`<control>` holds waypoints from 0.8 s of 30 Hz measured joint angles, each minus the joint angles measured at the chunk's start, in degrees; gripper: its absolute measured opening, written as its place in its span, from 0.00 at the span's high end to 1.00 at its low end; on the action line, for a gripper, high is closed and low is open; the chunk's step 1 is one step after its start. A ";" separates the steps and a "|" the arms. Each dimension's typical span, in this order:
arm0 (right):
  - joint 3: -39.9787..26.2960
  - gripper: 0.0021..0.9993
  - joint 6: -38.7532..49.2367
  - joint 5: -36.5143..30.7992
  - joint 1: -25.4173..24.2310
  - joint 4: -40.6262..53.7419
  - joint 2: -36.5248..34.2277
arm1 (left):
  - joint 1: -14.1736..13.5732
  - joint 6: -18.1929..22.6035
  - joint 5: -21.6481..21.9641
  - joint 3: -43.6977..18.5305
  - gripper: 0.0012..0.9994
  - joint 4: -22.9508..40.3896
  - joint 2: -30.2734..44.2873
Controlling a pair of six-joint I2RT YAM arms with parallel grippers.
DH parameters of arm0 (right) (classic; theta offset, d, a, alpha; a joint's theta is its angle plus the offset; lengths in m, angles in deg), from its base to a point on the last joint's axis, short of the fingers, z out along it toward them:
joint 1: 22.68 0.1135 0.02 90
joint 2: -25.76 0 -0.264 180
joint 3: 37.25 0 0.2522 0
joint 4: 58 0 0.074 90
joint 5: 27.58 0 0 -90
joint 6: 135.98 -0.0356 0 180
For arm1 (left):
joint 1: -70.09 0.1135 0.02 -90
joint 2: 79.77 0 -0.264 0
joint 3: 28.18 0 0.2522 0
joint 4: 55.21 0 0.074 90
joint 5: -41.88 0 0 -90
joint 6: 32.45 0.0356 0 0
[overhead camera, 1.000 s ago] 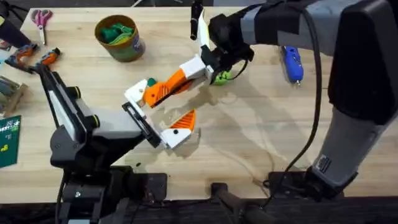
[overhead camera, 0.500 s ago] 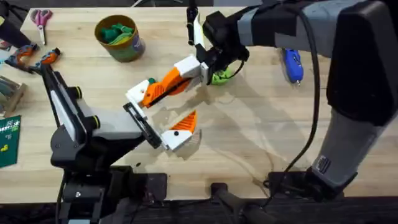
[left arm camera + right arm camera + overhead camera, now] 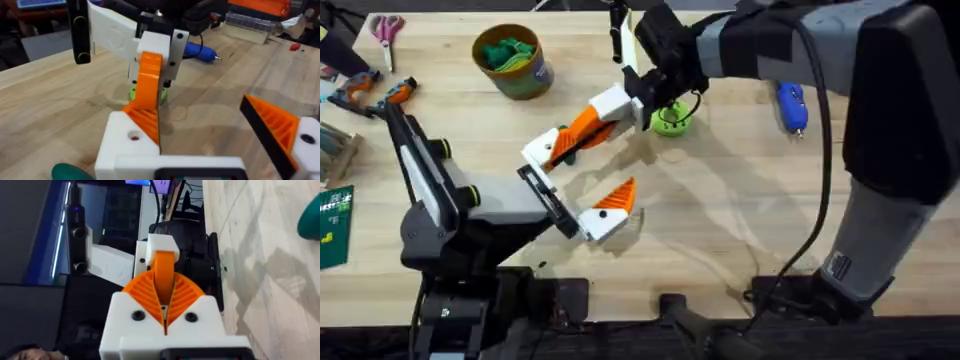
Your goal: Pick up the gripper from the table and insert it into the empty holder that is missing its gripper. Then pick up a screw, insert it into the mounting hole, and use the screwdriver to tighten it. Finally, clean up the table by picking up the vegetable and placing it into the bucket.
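My right gripper (image 3: 612, 104) is shut on the orange gripper (image 3: 578, 128), seen close between its ribbed pads (image 3: 186, 294). The wedge's lower end rests on the white holder (image 3: 127, 145), the far finger mount of my left gripper (image 3: 585, 170). My left gripper stands open, and its other finger carries an orange pad (image 3: 277, 125). The dark green vegetable (image 3: 70, 172) lies beside the holder. At the back left stands the olive bucket (image 3: 527, 78). The blue screwdriver (image 3: 790, 103) lies at the back right. The screw is out of view.
A lime-green disc with holes (image 3: 670, 121) lies just to the right of the right gripper. Scissors (image 3: 387, 28) and orange-handled pliers (image 3: 380, 92) sit at the far left, near a green card (image 3: 334, 225) at the table's left edge. Bare wood spreads to the right front.
My right gripper has carried the orange gripper to the left and slightly farther back, closer onto the holder. The left arm has stayed still.
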 joint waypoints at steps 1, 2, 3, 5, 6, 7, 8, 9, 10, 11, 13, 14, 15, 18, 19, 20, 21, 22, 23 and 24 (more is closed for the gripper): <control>0.00 0.99 -0.82 -0.14 0.17 -1.03 -0.02 | 0.05 0.00 0.24 0.00 0.01 0.00 0.00; 0.02 0.99 -1.76 -0.27 0.30 -2.06 -0.02 | 0.14 0.00 0.41 0.00 0.01 0.00 0.00; 0.02 0.99 -2.49 -0.38 0.40 -2.78 0.00 | 0.25 0.00 0.56 0.00 0.01 -0.02 0.00; 0.02 0.99 -3.64 -0.67 0.65 -4.22 -0.02 | 0.40 -0.02 0.96 0.00 0.01 -0.02 0.00; 0.02 0.99 -4.12 -0.78 0.78 -4.88 0.00 | 0.42 -0.02 1.20 0.00 0.01 -0.02 -0.10; 0.02 0.99 -4.48 -0.84 0.87 -5.24 0.00 | 0.46 -0.03 1.33 0.00 0.01 -0.02 -0.22; 0.02 0.99 -4.68 -0.92 0.90 -5.52 -0.02 | 0.50 -0.04 1.38 0.00 0.01 -0.02 -0.22; 0.02 0.99 -5.10 -0.94 0.93 -5.60 -0.01 | 0.55 -0.04 1.30 0.00 0.01 0.00 -0.22; 0.02 0.99 -5.23 -0.97 0.93 -5.60 0.00 | 0.55 -0.04 1.28 0.00 0.01 0.02 -0.22; 0.02 0.99 -5.36 -1.03 0.91 -5.60 0.00 | 0.57 -0.07 1.26 0.00 0.01 0.02 -0.22; 0.02 0.99 -5.82 -1.12 0.93 -5.58 -0.01 | 0.57 -0.24 1.26 0.00 0.01 0.03 -0.22; 0.02 0.99 -5.94 -1.12 0.93 -5.58 0.00 | 0.57 -0.28 1.26 0.00 0.01 0.04 -0.22; 0.02 0.99 -6.07 -1.12 0.93 -5.58 -0.02 | 0.57 -0.31 1.23 0.00 0.01 0.04 -0.22; 0.02 0.99 -6.38 -1.12 0.93 -5.49 0.00 | 0.57 -0.46 1.21 0.00 0.01 0.04 -0.22; 0.02 0.99 -6.38 -1.11 0.93 -5.49 0.00 | 0.57 -0.46 1.21 0.00 0.01 0.04 -0.22; 0.02 0.99 -6.38 -1.03 0.93 -5.49 -0.02 | 0.57 -0.46 1.19 0.00 0.01 0.02 -0.22; 0.02 0.99 -6.39 -0.96 0.90 -5.49 0.00 | 0.57 -0.44 1.19 0.00 0.01 0.02 -0.22; 0.02 0.99 -6.40 -0.90 0.90 -5.49 0.00 | 0.57 -0.44 1.17 0.00 0.01 0.02 -0.22; 0.02 0.99 -6.40 -0.88 0.90 -5.49 0.00 | 0.57 -0.44 1.17 0.00 0.01 0.02 -0.22; 0.02 0.99 -6.40 -0.89 0.90 -5.45 -0.01 | 0.57 -0.44 1.17 0.00 0.01 0.02 -0.22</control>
